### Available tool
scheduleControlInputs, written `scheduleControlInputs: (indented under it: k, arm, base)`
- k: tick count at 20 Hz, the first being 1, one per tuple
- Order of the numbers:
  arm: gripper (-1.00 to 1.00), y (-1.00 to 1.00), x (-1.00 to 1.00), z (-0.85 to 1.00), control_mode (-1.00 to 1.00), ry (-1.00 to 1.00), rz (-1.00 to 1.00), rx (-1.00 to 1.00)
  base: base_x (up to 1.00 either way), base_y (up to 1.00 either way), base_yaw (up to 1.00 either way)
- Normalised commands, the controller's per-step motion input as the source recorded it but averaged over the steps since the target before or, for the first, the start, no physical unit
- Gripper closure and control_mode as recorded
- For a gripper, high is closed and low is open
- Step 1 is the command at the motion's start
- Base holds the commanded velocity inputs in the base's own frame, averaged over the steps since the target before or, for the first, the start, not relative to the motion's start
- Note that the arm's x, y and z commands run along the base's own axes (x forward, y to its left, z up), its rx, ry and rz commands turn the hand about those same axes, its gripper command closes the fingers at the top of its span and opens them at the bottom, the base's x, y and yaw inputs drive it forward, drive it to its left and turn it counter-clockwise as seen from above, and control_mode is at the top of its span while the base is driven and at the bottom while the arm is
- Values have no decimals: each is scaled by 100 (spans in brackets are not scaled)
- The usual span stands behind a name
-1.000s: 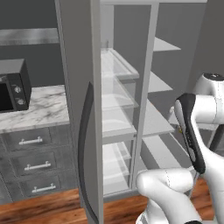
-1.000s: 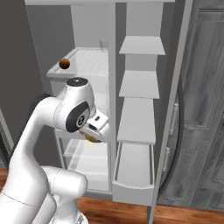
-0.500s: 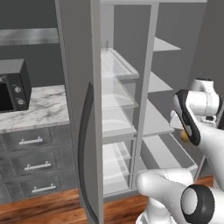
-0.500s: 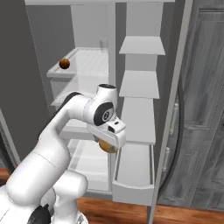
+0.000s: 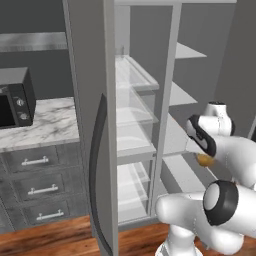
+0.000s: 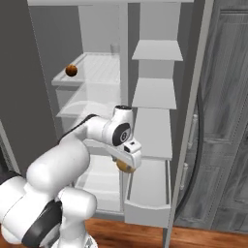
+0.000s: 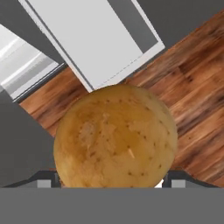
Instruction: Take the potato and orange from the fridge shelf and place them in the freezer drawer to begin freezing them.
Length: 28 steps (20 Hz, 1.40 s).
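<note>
jaws: clenched on the potato; it sits between the tips and takes up the middle of the hand view
gripper: pointing down, hanging at the near left corner of the freezer drawer; from the left side the gripper shows in front of the open fridge with the potato under it
potato: off the shelf, in the air, tan and speckled; potato shows just under the white hand
freezer drawer: pulled out at the bottom of the fridge, light grey, flat sides; its corner and wall show above the potato in the hand view, freezer drawer
orange: on the upper left fridge shelf, near its left front edge, well apart from the gripper
floor: wood planks, visible below the potato
surface: marble, left of the fridge, carries a microwave
</note>
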Motion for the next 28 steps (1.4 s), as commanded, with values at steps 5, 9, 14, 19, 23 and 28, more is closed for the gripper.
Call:
scheduleControlInputs:
  k: [5,9,14,19,23,28]
  arm:
    - [100,-18,36,-77,-100,-1,-3,-2]
    - [100,-24,10,-57,-100,-3,0,0]
    - [100,-20,6,-30,-100,-1,0,0]
    - [100,-13,10,-31,-100,0,0,0]
    - [100,-20,15,-44,-100,0,0,0]
    - [100,-7,17,-42,-100,0,0,0]
  base:
    - [0,0,0]
    - [0,0,0]
    - [0,0,0]
    - [0,0,0]
    - [0,0,0]
    - [0,0,0]
